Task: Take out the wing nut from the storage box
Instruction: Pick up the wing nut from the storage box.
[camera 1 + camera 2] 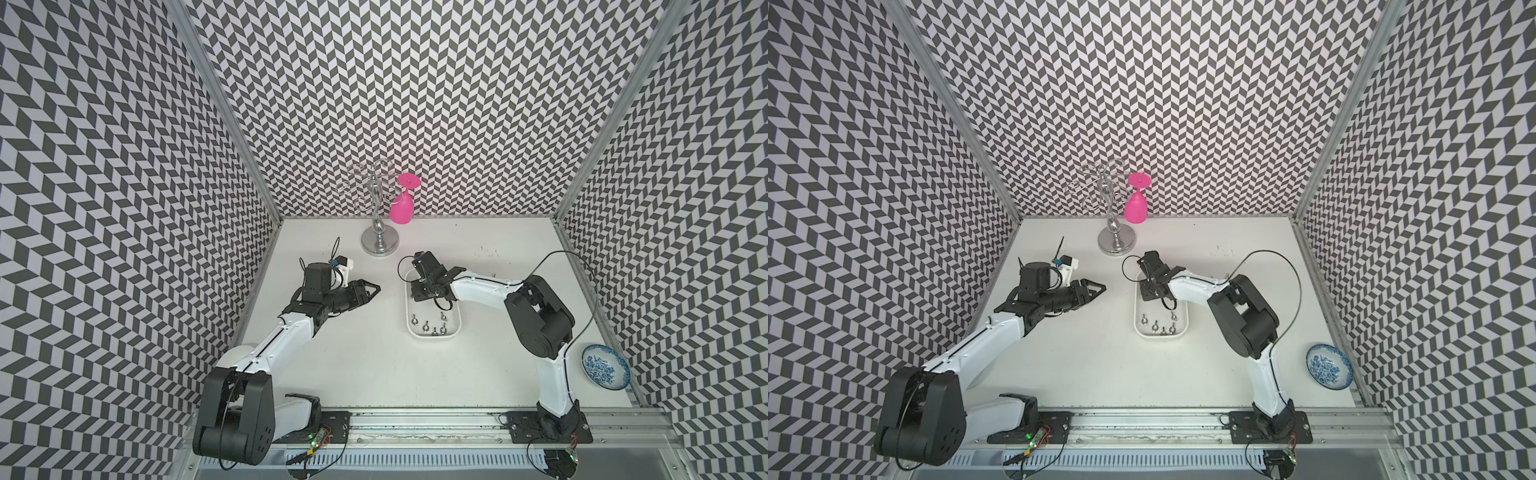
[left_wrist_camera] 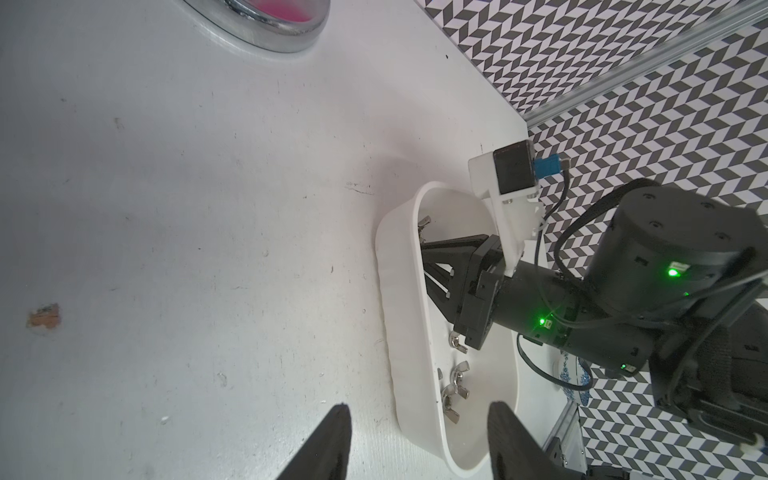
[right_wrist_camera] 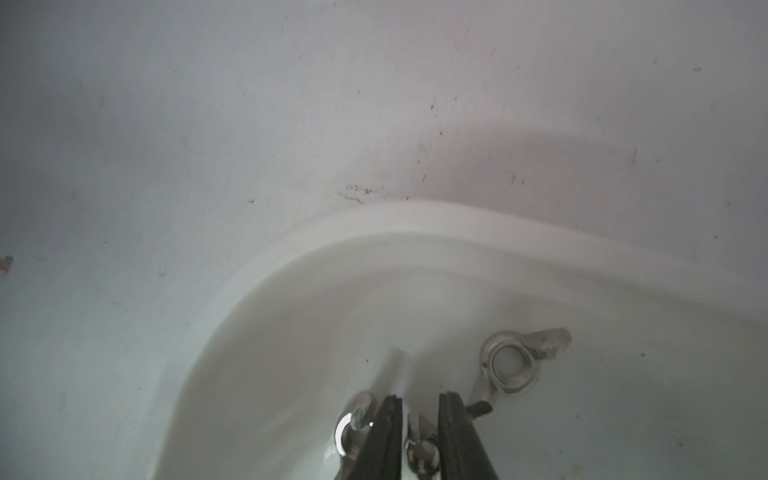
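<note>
I find the right gripper down inside the storage box, near the centre in both top views. Its jaws narrowly straddle a wing nut; grip unconfirmed. The left gripper stands aside to leave room, jaws spread, empty.

High top views face downward; close wrist views share the storage box.
</note>
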`<state>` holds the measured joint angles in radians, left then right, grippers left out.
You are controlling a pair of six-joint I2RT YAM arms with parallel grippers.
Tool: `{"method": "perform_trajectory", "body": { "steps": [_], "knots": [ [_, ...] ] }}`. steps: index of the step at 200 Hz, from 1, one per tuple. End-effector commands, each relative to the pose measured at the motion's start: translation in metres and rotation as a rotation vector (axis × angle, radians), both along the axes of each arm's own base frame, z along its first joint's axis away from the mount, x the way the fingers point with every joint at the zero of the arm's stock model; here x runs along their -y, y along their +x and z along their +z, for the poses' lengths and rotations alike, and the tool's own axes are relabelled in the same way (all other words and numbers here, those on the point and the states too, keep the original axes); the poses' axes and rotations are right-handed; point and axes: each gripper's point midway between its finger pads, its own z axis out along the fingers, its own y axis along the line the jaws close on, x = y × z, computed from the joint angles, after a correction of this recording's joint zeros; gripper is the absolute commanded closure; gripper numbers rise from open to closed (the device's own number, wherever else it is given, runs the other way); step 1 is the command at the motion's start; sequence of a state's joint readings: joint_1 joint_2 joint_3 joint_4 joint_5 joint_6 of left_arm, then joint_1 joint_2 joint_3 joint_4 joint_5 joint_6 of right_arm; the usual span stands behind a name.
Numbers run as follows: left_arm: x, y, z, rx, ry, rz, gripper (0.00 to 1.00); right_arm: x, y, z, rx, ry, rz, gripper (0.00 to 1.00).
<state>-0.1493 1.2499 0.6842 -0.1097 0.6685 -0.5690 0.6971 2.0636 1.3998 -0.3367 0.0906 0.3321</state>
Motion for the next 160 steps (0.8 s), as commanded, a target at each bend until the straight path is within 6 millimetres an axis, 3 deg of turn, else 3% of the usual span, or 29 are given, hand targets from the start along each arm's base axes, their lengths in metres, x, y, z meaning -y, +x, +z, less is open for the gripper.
{"method": "perform_trajectory", "body": {
  "steps": [1, 47, 93, 160],
  "knots": [
    [-0.002, -0.003, 0.005, 0.020, 0.001, -0.007, 0.44, -0.001, 0.009, -0.004, 0.017, -0.010, -0.007, 0.79],
    [-0.002, -0.003, 0.003, 0.015, 0.002, -0.008, 0.44, -0.005, 0.007, -0.010, 0.005, 0.004, 0.004, 0.82],
    [-0.002, -0.003, 0.003, 0.016, 0.002, -0.007, 0.44, -0.004, 0.006, -0.007, 0.014, 0.015, 0.003, 0.96],
    [-0.002, -0.002, 0.001, 0.010, 0.000, -0.006, 0.44, -0.003, -0.001, 0.042, 0.082, 0.110, -0.012, 1.00]
  ]
}}
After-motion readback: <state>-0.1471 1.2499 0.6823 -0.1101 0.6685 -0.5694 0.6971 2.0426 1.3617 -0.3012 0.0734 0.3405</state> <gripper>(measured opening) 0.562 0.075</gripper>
